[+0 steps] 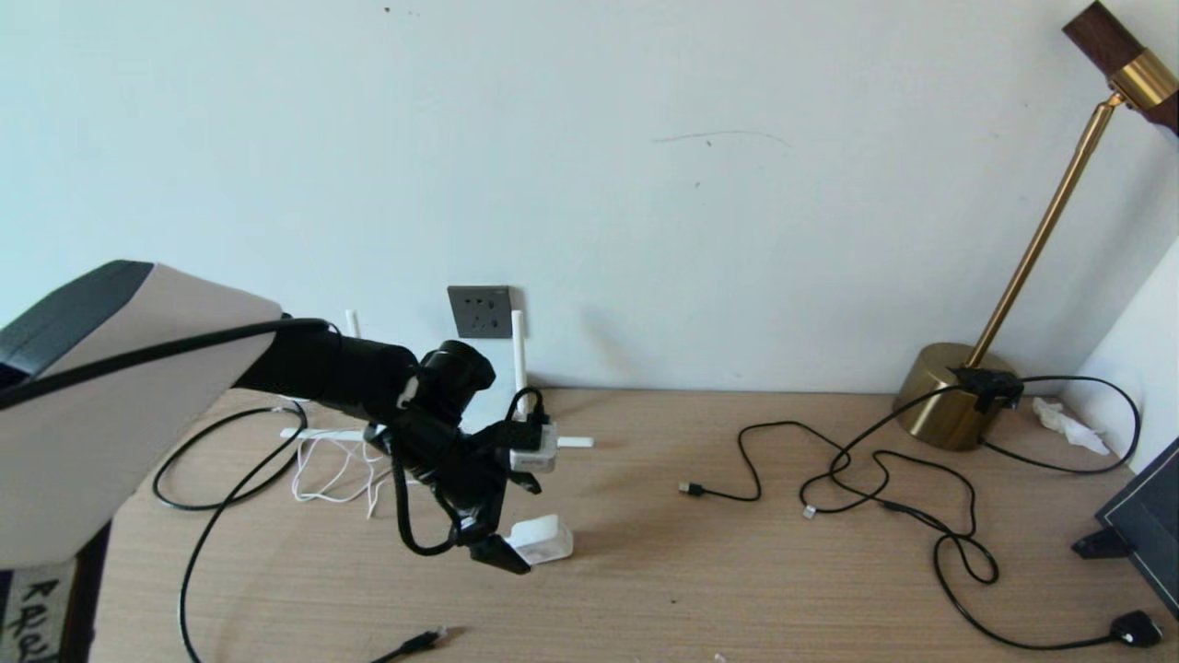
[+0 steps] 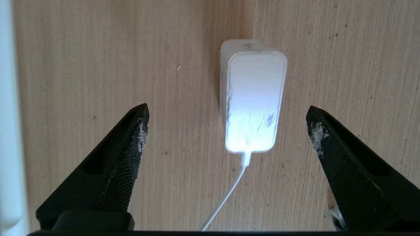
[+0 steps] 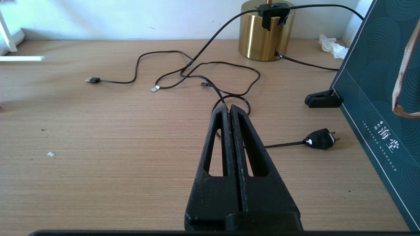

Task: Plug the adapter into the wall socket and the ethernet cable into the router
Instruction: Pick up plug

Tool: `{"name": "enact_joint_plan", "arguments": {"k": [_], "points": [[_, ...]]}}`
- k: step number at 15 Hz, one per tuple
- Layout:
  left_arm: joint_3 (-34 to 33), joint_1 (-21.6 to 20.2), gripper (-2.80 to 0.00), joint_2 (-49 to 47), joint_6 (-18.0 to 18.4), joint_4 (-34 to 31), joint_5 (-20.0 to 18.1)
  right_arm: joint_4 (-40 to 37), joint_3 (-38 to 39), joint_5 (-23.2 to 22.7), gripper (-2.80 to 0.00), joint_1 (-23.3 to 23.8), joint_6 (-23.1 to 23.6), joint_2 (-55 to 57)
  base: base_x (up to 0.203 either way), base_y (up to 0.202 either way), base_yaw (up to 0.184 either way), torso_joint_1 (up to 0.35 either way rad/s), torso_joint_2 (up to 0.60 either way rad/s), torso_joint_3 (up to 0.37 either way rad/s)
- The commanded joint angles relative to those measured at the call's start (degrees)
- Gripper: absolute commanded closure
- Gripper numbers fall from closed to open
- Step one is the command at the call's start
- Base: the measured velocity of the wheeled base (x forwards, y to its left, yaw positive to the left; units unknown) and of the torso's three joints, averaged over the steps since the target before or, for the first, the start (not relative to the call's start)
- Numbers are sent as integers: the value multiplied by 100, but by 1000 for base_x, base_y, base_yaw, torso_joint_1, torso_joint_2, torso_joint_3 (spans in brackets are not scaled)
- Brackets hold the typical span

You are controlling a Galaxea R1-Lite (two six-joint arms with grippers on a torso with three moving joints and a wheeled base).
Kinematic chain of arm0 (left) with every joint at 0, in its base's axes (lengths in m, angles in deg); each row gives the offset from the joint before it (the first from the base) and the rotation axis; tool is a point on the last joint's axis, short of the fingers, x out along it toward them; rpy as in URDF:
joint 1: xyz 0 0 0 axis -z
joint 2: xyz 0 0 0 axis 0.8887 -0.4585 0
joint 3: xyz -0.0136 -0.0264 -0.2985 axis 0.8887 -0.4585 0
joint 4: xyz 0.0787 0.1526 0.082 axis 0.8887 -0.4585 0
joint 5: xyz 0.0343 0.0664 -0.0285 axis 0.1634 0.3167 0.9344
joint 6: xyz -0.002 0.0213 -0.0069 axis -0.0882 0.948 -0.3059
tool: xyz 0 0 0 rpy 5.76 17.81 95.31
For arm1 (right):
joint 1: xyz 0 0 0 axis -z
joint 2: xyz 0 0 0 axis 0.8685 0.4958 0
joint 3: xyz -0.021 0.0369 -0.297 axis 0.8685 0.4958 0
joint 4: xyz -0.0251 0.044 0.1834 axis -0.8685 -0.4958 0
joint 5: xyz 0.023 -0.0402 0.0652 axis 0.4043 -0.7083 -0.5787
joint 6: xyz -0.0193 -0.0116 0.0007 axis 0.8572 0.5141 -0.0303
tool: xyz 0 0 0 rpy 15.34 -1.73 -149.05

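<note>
- The black ethernet cable (image 1: 198,497) loops over the desk (image 1: 645,589) at the far left, and its clear tip (image 1: 433,635) lies near the front edge, at about 7 o'clock from the adapter.
- The router (image 1: 318,433) is flat and white, mostly hidden behind the arm; one thin antenna (image 1: 518,354) stands up by the wall.
- A thin white cord (image 1: 332,474) lies in a messy bunch in front of the router.
- The wall socket (image 1: 480,311) is a small dark grey square on the wall, at 12 o'clock from the adapter, with nothing plugged into it.
- The left claw (image 2: 226,123) hangs over the adapter (image 2: 252,98) with its fingers (image 2: 139,127) spread wide, one on each side, not touching it.
- The adapter is a small white block with round corners, lying flat on the wood, cord at one end.
- At 3 o'clock from the adapter there is bare wood, then thin black cables (image 1: 884,479) with small plugs.
- A gold lamp (image 1: 953,396) stands at the far right by the wall, with a crumpled tissue (image 1: 1068,425) beside it.
- A black plug (image 3: 320,139) lies near a dark green box (image 3: 377,98).
- The right claw (image 3: 230,109) is clenched tight, holding nothing, high over the desk near the cables.
</note>
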Motion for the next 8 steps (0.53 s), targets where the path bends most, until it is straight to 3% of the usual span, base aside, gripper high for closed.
{"name": "enact_joint_plan", "arguments": {"k": [1, 4, 8], "points": [[128, 40, -280, -134, 34, -67, 0, 7, 0, 7, 0, -2, 8, 0, 0, 0, 0, 0, 0, 0], [356, 88, -280, -157, 20, -398, 17, 7, 0, 7, 0, -2, 7, 0, 0, 0, 0, 0, 0, 0], [403, 249, -280, -187, -215, -386, 232, 7, 0, 4, 0, -2, 1, 5, 0, 0, 0, 0, 0, 0]]}}
